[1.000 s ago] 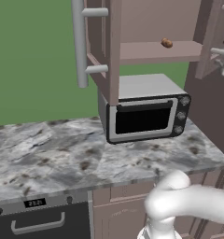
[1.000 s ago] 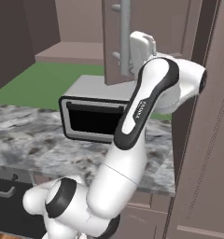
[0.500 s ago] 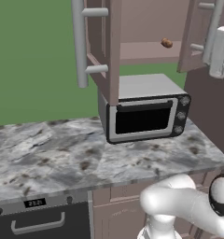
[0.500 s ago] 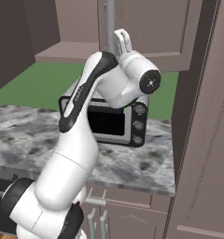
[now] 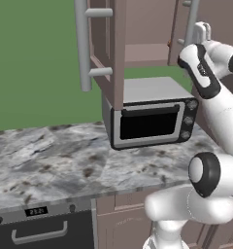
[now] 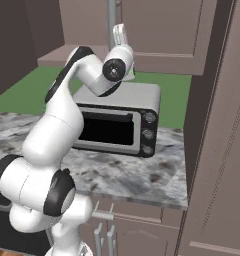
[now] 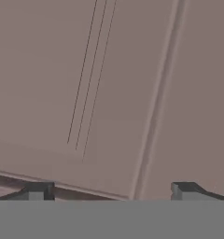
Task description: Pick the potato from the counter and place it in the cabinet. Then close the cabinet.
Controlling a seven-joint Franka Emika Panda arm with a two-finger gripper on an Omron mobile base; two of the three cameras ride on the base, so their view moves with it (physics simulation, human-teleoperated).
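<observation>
Gripper [image 7: 109, 191] wide open, holding nothing, faces the cabinet door [image 7: 86, 93] panel directly ahead, apparently positioned to push it shut over the toaster oven [image 5: 150, 121] below.

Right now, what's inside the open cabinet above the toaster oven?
The cabinet shows a bare inner shelf. At its right end the right door and the arm cover the rest, so whether the potato lies there cannot be told.

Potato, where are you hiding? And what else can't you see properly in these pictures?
- Potato: in the left base view it is just an orange speck, and the cabinet door hides the rest.
- Tool: in the left base view it is too small to tell whether it touches the door's handle.
- Door's top: in both base views it is cut off by the upper edge.
</observation>
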